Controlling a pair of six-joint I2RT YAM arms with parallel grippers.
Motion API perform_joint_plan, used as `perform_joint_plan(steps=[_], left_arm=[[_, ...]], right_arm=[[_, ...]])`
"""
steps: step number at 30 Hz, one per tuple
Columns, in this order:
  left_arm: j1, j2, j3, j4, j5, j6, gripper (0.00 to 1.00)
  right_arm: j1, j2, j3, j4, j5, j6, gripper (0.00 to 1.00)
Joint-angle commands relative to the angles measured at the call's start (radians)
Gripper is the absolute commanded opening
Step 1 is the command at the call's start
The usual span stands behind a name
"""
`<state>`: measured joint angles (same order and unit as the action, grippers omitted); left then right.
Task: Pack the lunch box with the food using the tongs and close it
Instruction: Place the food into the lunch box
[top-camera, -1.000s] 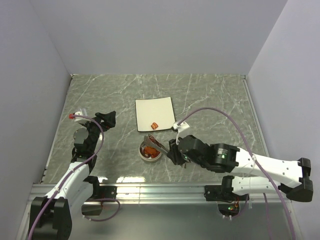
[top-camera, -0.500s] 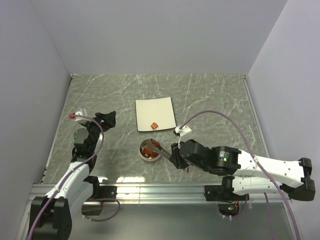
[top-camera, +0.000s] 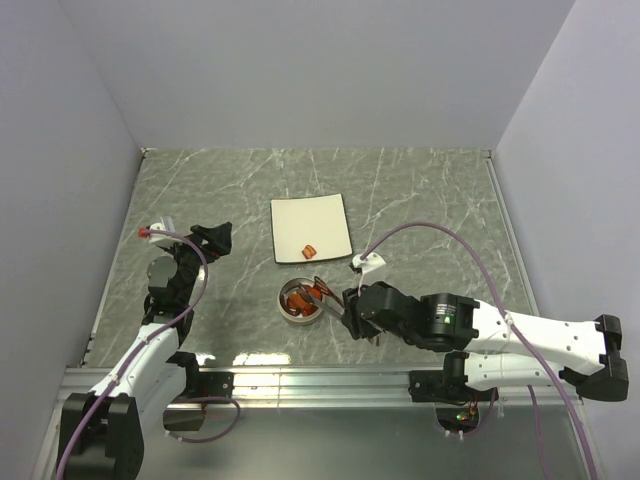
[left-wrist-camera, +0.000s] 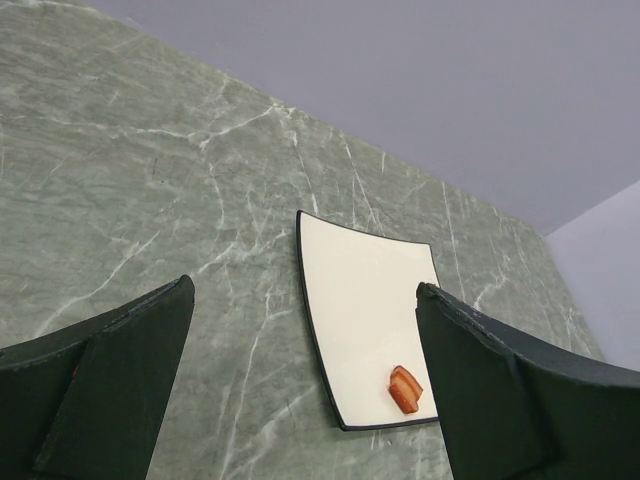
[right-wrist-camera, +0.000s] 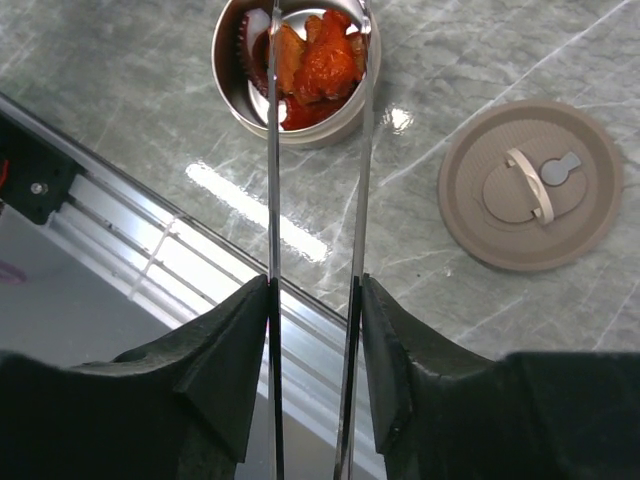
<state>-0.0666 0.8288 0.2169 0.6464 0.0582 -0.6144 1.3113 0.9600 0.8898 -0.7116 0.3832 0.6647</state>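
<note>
The lunch box (top-camera: 298, 304) is a small round silver tin near the table's middle, with several orange and red-brown food pieces (right-wrist-camera: 318, 62) inside. Its brown lid (right-wrist-camera: 530, 185) lies flat beside it in the right wrist view. My right gripper (right-wrist-camera: 313, 285) is partly open, holding the tongs (right-wrist-camera: 272, 150). Both slender arms rest against my fingers, spread apart, with their tips over the tin. One more orange food piece (left-wrist-camera: 405, 388) sits on the white plate (left-wrist-camera: 365, 300). My left gripper (left-wrist-camera: 303, 290) stands open and holds nothing, at the table's left (top-camera: 215, 238).
The white square plate (top-camera: 310, 225) lies just beyond the tin. An aluminium rail (right-wrist-camera: 200, 250) runs along the table's near edge, close to the tin. Grey walls enclose the table on three sides.
The tongs' arms have spread apart over the tin as my right gripper widened. The right arm shifted slightly toward the near edge. The left arm has not moved.
</note>
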Motion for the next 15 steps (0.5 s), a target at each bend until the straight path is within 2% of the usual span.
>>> perform_joint_plan(steps=[1, 9, 15], left_arm=[[0.004, -0.008, 0.002, 0.036, 0.017, -0.007, 0.99], [0.004, -0.008, 0.002, 0.036, 0.014, -0.007, 0.99], [0.004, -0.007, 0.002, 0.038, 0.015, -0.005, 0.99]], right_arm=[[0.006, 0.009, 0.034, 0.004, 0.051, 0.003, 0.49], [0.006, 0.026, 0.061, 0.020, 0.051, -0.028, 0.54], [0.009, 0.039, 0.058, 0.031, 0.005, -0.037, 0.48]])
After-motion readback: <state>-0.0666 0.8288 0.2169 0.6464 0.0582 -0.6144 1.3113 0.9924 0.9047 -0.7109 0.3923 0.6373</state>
